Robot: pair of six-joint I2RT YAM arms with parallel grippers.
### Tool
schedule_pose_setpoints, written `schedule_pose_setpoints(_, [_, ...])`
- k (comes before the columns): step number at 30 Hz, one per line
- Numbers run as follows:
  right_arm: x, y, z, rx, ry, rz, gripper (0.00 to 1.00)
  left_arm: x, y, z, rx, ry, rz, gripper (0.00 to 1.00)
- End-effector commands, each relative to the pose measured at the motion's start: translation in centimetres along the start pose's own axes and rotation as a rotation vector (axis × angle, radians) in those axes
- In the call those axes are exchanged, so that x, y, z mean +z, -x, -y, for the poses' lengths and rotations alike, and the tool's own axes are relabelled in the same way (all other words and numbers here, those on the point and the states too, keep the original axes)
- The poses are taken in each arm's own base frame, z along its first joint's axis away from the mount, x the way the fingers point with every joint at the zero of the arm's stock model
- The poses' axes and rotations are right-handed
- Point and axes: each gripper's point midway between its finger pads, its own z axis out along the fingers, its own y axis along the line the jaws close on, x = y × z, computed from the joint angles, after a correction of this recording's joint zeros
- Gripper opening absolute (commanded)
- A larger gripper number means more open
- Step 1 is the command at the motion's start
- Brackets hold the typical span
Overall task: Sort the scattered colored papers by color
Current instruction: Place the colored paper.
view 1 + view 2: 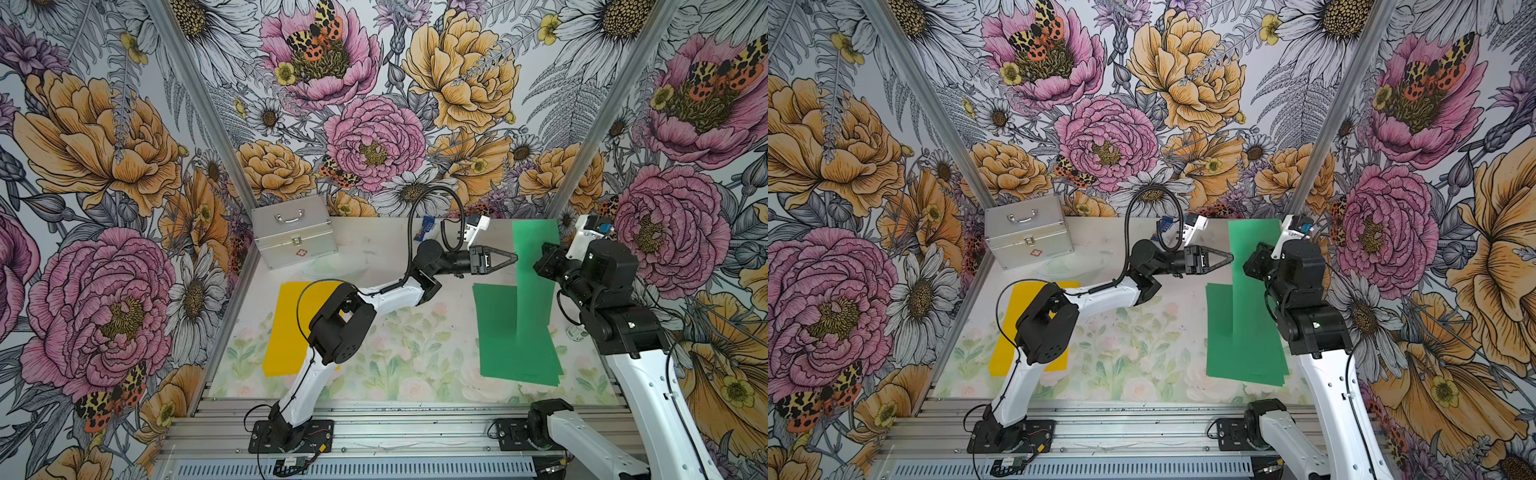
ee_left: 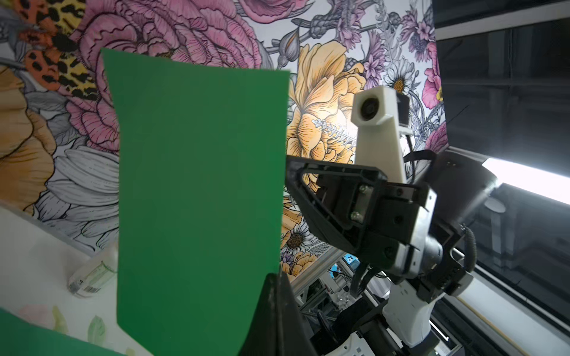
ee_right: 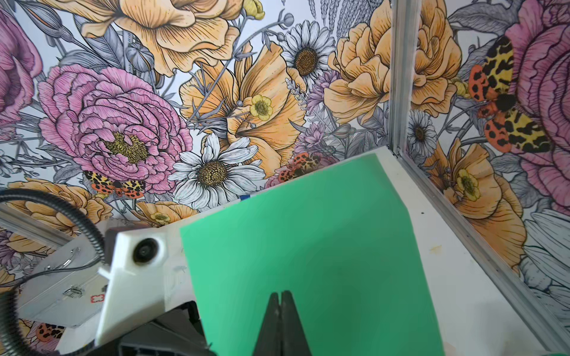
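The left fingers (image 1: pixel 514 257) are pressed tight together on one side edge of a green paper (image 1: pixel 536 249). The right fingers (image 3: pixel 281 297) are tight together too, and they pinch the other side edge of the same paper. So both arms hold this one green paper up, and it stands tall over the right side of the table (image 1: pixel 415 353), near the back. Under it, a green pile (image 1: pixel 498 332) of more papers lies flat on the table. I cannot tell if the low end of the held paper touches the pile. Well apart, on the left side, yellow paper (image 1: pixel 286 324) lies flat, and the left arm reaches over part of it. A silver box (image 1: pixel 293 230) stands at the back left. A small blue and white pack (image 1: pixel 428 228) sits at the back, behind the left arm.
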Motion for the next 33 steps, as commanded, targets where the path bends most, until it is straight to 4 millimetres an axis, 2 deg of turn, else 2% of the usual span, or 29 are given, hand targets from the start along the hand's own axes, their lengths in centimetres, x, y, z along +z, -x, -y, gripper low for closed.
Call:
schedule_pose_setpoints(1, [1.2,-1.5,1.0,-0.001,-0.042,-0.050,0.00,-0.9,0.8,-1.3,-0.066,0.017,0.078,0.00])
schedule_pose_setpoints(4, [2.5,-2.7,1.7,-0.006,-0.072,-0.092,0.00,-1.6,-1.2,-6.8,-0.198,0.155,0.056,0.00])
schedule_pose_setpoints(6, [3.4,-3.6,2.3,-0.011,-0.093,-0.126,0.00,-2.4,-2.7,-9.7,-0.284,0.219,0.046,0.00])
schedule_pose_setpoints(9, [4.8,-5.1,3.3,-0.005,-0.124,-0.178,0.00,-3.2,-4.4,-12.3,-0.360,0.265,0.046,0.00])
schedule_pose_setpoints(12, [6.7,-7.6,4.2,0.002,-0.151,-0.261,0.00,-4.0,-7.0,-15.3,-0.409,0.362,0.021,0.00])
schedule_pose_setpoints(16, [8.5,-10.3,5.2,0.013,-0.176,-0.348,0.00,-5.9,-9.6,-18.9,-0.474,0.466,0.019,0.00])
schedule_pose_setpoints(19, [9.5,-12.1,5.9,0.025,-0.182,-0.388,0.00,-7.2,-10.3,-20.4,-0.499,0.509,0.037,0.00])
schedule_pose_setpoints(22, [10.6,-14.2,6.6,0.065,-0.169,-0.442,0.00,-7.5,-10.7,-21.2,-0.500,0.536,0.035,0.00])
schedule_pose_setpoints(27, [12.3,-18.4,7.9,0.102,-0.170,-0.551,0.00,-7.3,-10.4,-22.0,-0.487,0.556,0.033,0.00])
schedule_pose_setpoints(33, [13.4,-21.2,9.5,0.149,-0.189,-0.606,0.00,-7.9,-9.4,-22.5,-0.474,0.594,-0.007,0.00])
